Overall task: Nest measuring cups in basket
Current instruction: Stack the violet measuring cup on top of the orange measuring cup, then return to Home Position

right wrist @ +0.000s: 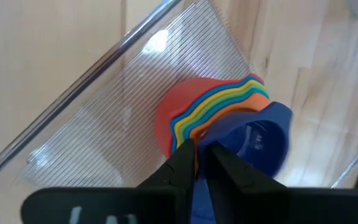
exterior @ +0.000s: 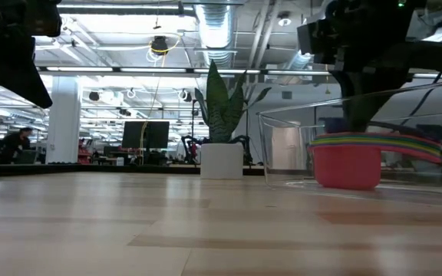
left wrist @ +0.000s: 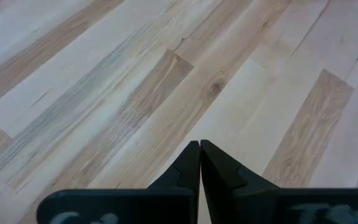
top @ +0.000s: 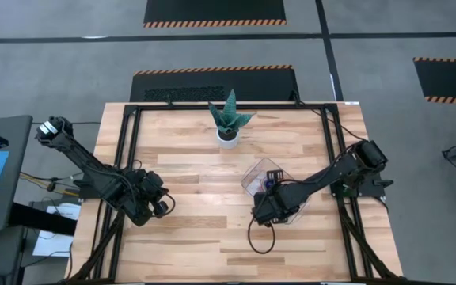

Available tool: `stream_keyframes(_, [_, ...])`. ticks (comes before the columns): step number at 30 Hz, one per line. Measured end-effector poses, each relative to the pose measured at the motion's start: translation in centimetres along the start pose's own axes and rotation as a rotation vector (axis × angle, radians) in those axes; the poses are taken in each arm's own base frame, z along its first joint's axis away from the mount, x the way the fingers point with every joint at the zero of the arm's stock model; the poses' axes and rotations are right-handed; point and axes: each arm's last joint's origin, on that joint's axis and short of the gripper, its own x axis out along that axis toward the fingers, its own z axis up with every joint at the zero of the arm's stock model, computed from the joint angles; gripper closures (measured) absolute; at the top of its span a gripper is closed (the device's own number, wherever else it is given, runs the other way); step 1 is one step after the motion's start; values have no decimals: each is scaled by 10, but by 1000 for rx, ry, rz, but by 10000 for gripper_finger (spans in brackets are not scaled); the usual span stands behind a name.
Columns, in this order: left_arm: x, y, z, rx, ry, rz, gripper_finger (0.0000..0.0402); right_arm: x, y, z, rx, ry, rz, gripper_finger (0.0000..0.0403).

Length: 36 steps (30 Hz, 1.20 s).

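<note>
The measuring cups sit nested in one stack (right wrist: 185,106) inside the clear basket (right wrist: 123,112). The red cup (exterior: 347,165) is outermost and rests on the basket floor. The dark blue cup (right wrist: 260,137) is innermost. Their handles (exterior: 413,144) fan out together to one side. My right gripper (right wrist: 199,152) reaches down into the basket (top: 264,170) and is closed on the dark blue cup. My left gripper (left wrist: 200,146) is shut and hangs above bare wood at the table's left (top: 163,204), touching nothing. My right gripper pinches the dark blue cup at its rim (right wrist: 207,134), on the side away from the handles. Blue plastic shows in the narrow gap between the two fingers. The fingers come from above, pointing down. The cup sits nested in the stack, which rests on the basket floor.
A white pot with a spiky green plant (top: 228,136) stands at the table's far middle, behind the basket. Bare wooden tabletop (top: 204,229) lies between the two arms. Black frame rails (top: 125,150) run along the table's sides.
</note>
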Motion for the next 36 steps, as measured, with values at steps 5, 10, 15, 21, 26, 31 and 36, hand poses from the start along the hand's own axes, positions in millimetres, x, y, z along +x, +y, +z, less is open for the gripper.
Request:
stream_keyframes(5, [0, 0, 0, -20, 6, -1, 402, 1, -2, 1, 16, 11, 22, 314])
stream_keyframes(10, [0, 0, 0, -38, 7, -2, 401, 2, -5, 2, 50, 10, 21, 259])
stream_keyframes(15, [0, 0, 0, -17, 7, -1, 401, 2, -5, 2, 67, 12, 21, 217])
stream_keyframes(21, [0, 0, 0, -15, 6, -1, 401, -5, -6, -1, 43, 42, 6, 204])
stream_keyframes(26, [0, 0, 0, -14, 3, 0, 401, -21, -15, -1, 108, 88, -22, 217])
stream_keyframes(31, [0, 0, 0, -22, 2, 0, 401, -41, -22, -5, 376, 182, 6, 232])
stream_keyframes(36, [0, 0, 0, -23, 2, 0, 401, -58, -15, -9, 581, 334, 177, 241])
